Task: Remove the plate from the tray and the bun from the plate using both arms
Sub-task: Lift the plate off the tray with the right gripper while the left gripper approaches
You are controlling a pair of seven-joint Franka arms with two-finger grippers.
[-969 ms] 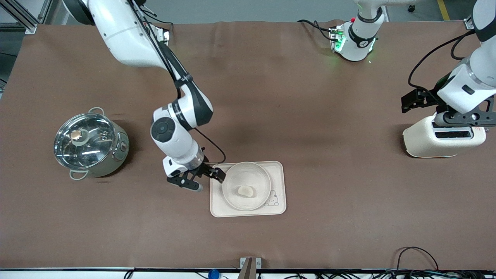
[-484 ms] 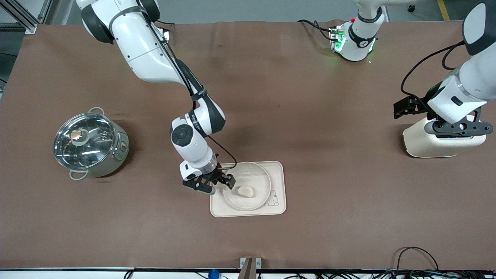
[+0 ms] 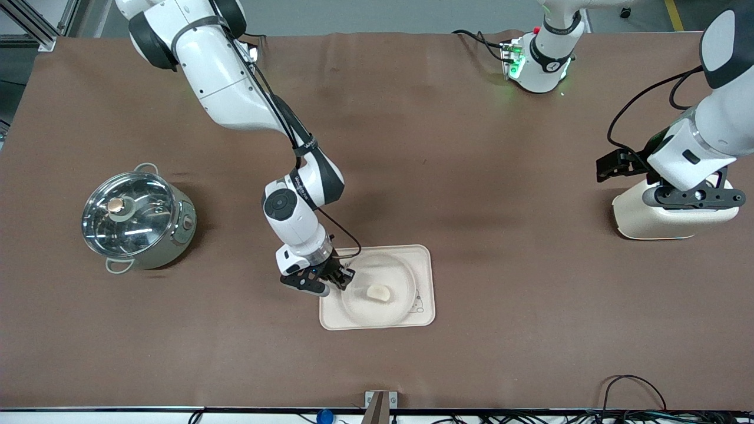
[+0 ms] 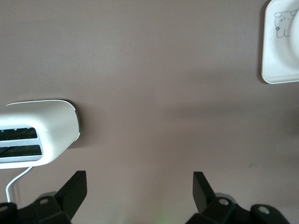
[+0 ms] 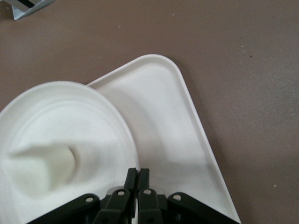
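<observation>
Plate rim sits pinched between the closed fingers of the right gripper, which grips the edge of the dish toward the right arm's end of the table; in the right wrist view the two black fingertips press together on that rim. The plate lies on the rectangular cream tray with the rabbit drawing, and the bun rests inside the dish, near its middle and just beside the clamped jaws. Well apart from that gripper, toward the right arm's end, stands a lidded steel pot on the brown table. The left gripper hangs over the cream toaster at the left arm's end, its jaws spread wide with nothing between them; the left wrist view shows both fingers well apart above bare tabletop
</observation>
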